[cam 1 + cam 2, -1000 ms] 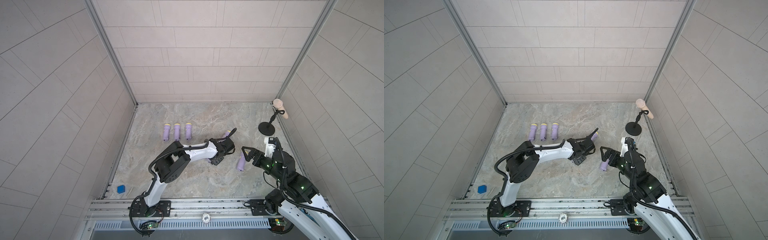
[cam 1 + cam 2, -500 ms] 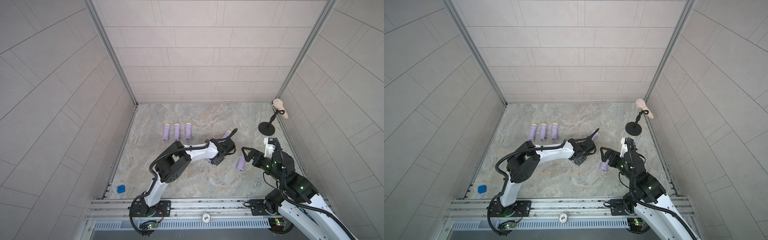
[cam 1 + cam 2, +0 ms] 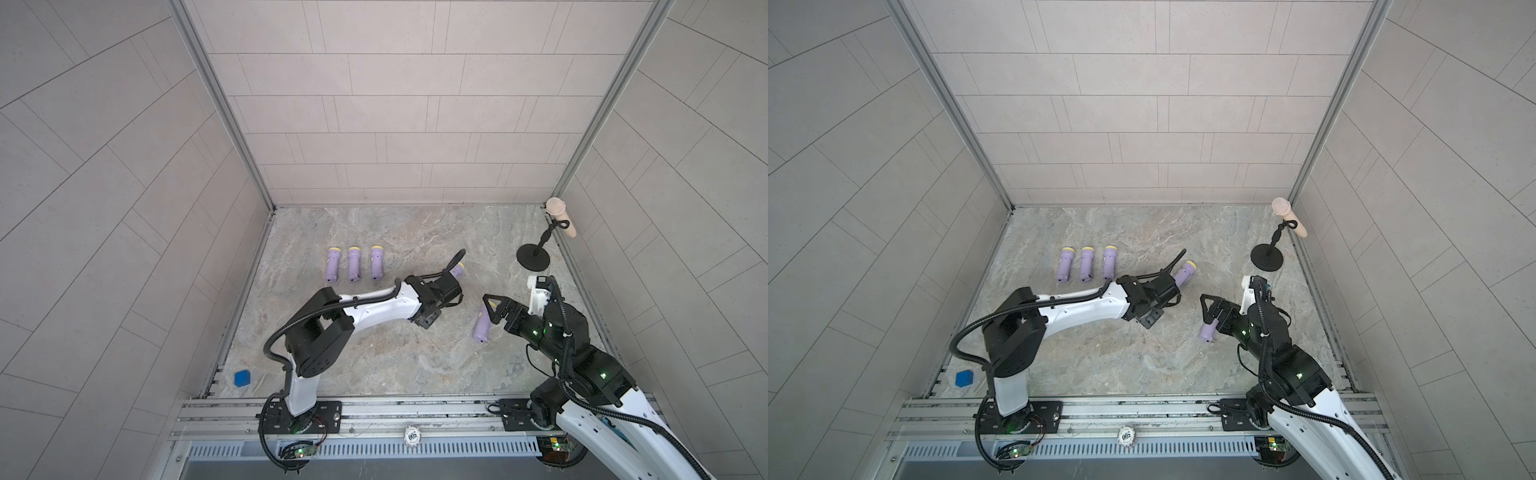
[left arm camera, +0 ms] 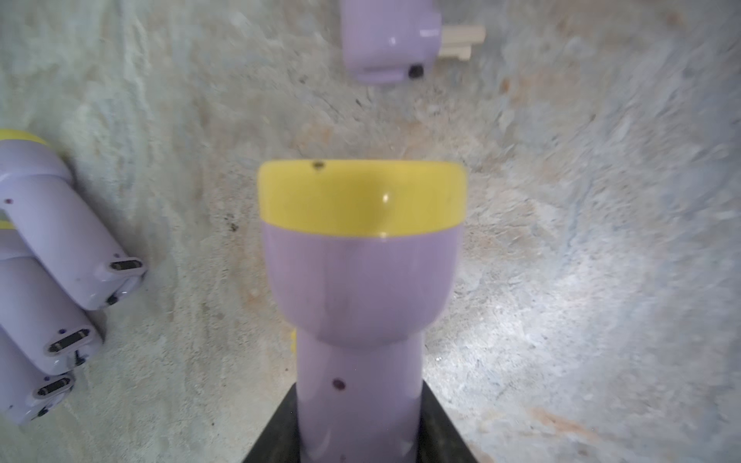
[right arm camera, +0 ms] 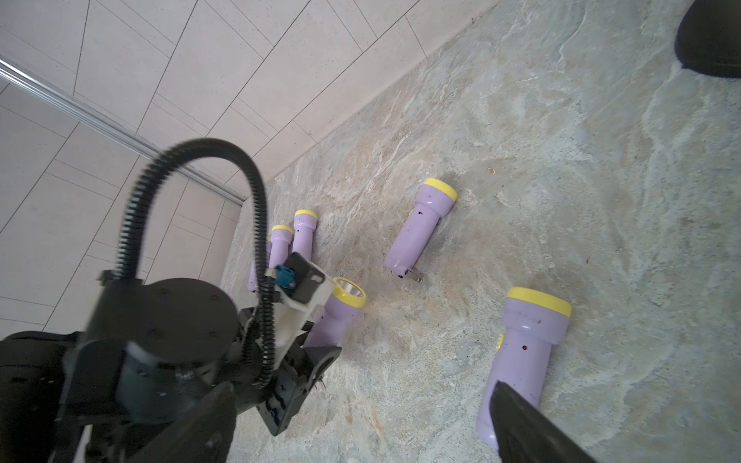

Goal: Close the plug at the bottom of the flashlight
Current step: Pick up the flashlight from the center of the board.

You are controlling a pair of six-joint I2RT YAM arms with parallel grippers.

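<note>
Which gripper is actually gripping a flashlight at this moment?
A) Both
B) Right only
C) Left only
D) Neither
C: the left gripper is shut on a flashlight in its wrist view, while the right gripper stands open by a second flashlight lying on the table.

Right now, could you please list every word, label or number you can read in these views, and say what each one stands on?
"500": on the small round white tag fixed to the front rail, printed turned sideways, legible in both top views.
Nothing else can be read: the purple flashlights show only plain purple bodies and yellow rims, with no lettering visible in any view.
</note>
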